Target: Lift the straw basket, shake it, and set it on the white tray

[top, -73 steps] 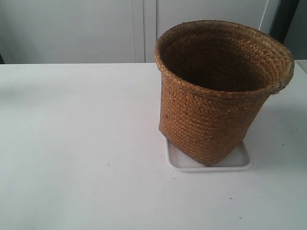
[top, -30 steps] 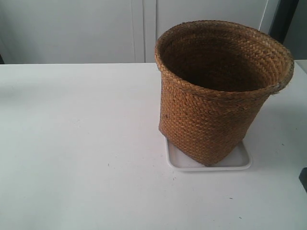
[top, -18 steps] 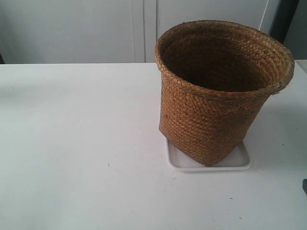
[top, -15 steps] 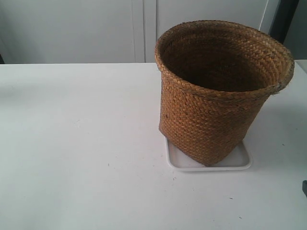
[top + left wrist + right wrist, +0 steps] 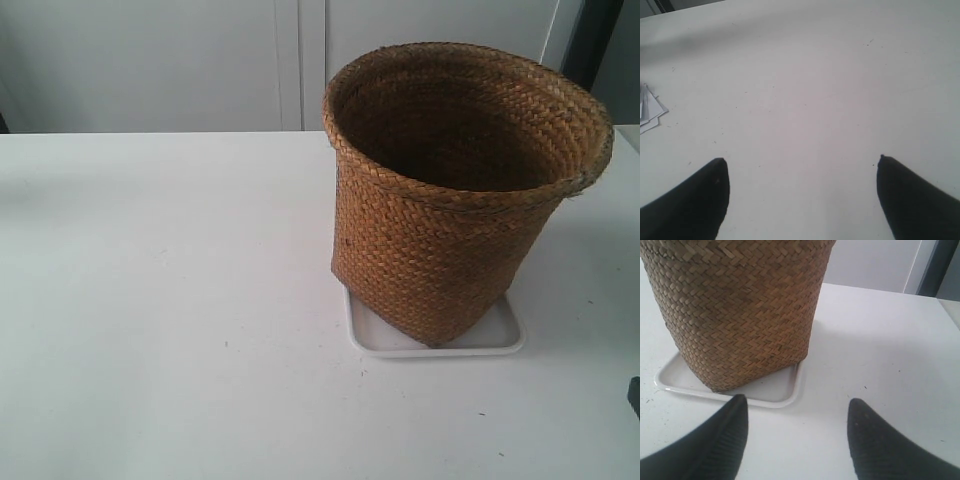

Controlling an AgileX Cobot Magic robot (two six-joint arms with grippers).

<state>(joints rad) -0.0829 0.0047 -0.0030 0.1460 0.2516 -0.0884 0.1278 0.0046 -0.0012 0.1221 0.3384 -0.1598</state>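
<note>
Straw basket (image 5: 450, 230) stands upright on the white tray (image 5: 508, 337). It looks light, with a flexible, grippy woven wall, so I'd pinch the braided rim. My right gripper (image 5: 797, 432) is spread wide and empty, just beside the tray's edge. My left gripper (image 5: 802, 195) is also wide and empty over the table (image 5: 800, 100), no basket in its view.

No text, label, brand, number or sign can be read anywhere.
</note>
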